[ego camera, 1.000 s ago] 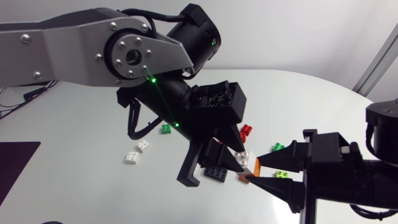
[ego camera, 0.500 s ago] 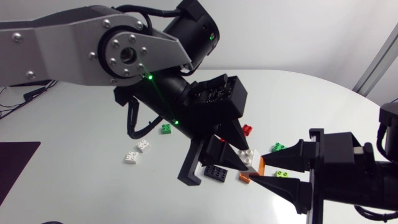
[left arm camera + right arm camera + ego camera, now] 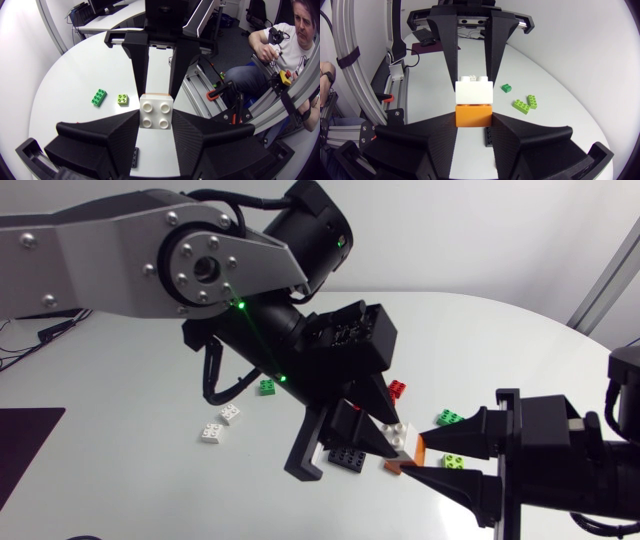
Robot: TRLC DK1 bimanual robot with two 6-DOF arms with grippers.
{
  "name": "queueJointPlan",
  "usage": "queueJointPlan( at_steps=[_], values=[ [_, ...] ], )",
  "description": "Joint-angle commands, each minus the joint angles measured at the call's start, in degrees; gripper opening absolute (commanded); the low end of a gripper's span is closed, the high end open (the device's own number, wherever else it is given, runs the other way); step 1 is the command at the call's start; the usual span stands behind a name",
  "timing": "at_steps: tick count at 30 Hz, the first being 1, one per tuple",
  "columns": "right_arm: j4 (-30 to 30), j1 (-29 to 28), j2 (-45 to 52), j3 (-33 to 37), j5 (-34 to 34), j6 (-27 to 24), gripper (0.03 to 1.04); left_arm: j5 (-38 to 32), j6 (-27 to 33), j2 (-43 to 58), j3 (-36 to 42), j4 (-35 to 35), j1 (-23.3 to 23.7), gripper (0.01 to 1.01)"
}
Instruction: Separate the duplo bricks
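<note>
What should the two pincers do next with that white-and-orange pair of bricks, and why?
Probably pull gently apart, perhaps tilting one brick to pry it loose. The left pincer grips the white brick from both sides and the right pincer grips the orange brick, yet the bricks sit joined, with no gap showing between them.

Left gripper [image 3: 156,120] clamps the white brick [image 3: 156,110], right gripper [image 3: 474,120] the orange brick [image 3: 473,113], tips facing.

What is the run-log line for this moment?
left pincer: shut on white brick | right pincer: shut on orange brick | state: joined, not yet separated
</note>
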Motion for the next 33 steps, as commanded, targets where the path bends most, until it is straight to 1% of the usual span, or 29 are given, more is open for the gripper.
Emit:
queueJointPlan(
  at_steps=[1, 13, 16, 19, 21, 24, 26, 28, 30, 33],
  values=[
    [-1.5, 0.1, 0.1, 0.1, 0.4, -2.2, 0.30, 0.8, -3.2, -1.0, 1.2, -0.9, 0.5, 0.343],
    [-2.7, -0.9, -0.4, 0.2, 0.5, -3.6, 0.30, 0.7, -2.8, -1.6, 2.4, -2.4, 1.1, 0.343],
    [-3.3, -1.6, -0.8, 0.2, 0.5, -4.1, 0.30, 0.6, -1.9, -2.3, 1.4, -3.0, 2.2, 0.343],
    [-4.0, -3.2, -1.4, 0.3, 0.5, -4.8, 0.30, -0.9, 0.3, -3.0, 0.3, -5.1, 4.2, 0.343],
    [-4.4, -4.2, -1.8, 0.4, 0.4, -5.4, 0.30, -3.2, 2.0, -4.0, -1.7, -5.8, 5.8, 0.343],
    [-4.6, -5.2, -2.2, 0.4, 0.3, -5.5, 0.30, -8.1, 6.0, -4.8, -6.1, -6.7, 9.0, 0.343],
    [-4.7, -5.6, -2.4, 0.3, 0.2, -5.6, 0.30, -13.3, 9.3, -5.5, -10.3, -6.5, 10.6, 0.343],
    [-4.7, -5.7, -2.6, 0.3, 0.1, -5.6, 0.30, -16.6, 11.9, -5.4, -13.8, -6.1, 13.1, 0.343],
    [-4.6, -5.7, -2.6, 0.2, 0.1, -5.6, 0.30, -20.5, 13.8, -5.2, -17.1, -4.1, 14.8, 0.343],
    [-4.6, -5.7, -2.6, 0.2, 0.1, -5.6, 0.30, -24.2, 16.0, -4.1, -21.0, -0.3, 18.0, 0.343]
  ],
)
